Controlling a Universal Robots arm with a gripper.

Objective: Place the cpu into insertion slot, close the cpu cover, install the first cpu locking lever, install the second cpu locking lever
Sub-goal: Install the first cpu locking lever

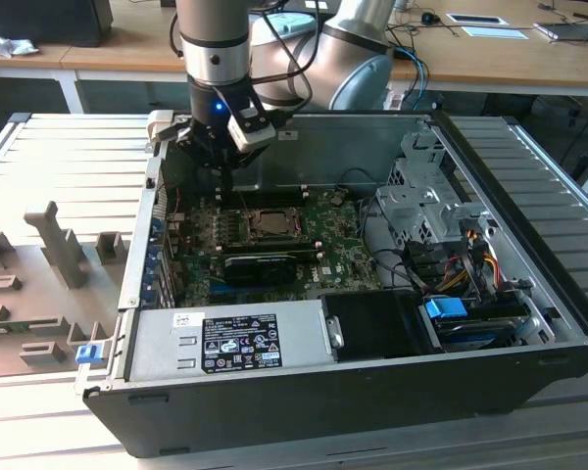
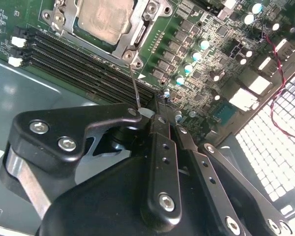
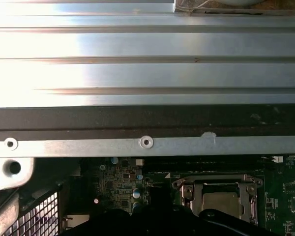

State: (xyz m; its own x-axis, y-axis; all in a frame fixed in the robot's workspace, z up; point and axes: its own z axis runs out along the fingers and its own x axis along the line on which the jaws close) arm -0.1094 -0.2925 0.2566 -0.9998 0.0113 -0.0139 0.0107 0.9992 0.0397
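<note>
- The hand [image 2: 146, 114] is seen closed on the free end of a thin locking lever [image 2: 134, 83]. The lever's long axis runs from the socket's corner straight to the fingertips.
- The cpu [image 2: 104, 18] is seated in the insertion slot [image 1: 247, 225], and the cpu cover [image 2: 133, 37] is laid down around it.
- The slot lies just beyond the hand, inside the open computer case [image 1: 372, 392].

Open computer case [image 1: 323, 416]; grey power supply [image 1: 225, 343] along near wall; black card [image 1: 260, 266] mid-board
</note>
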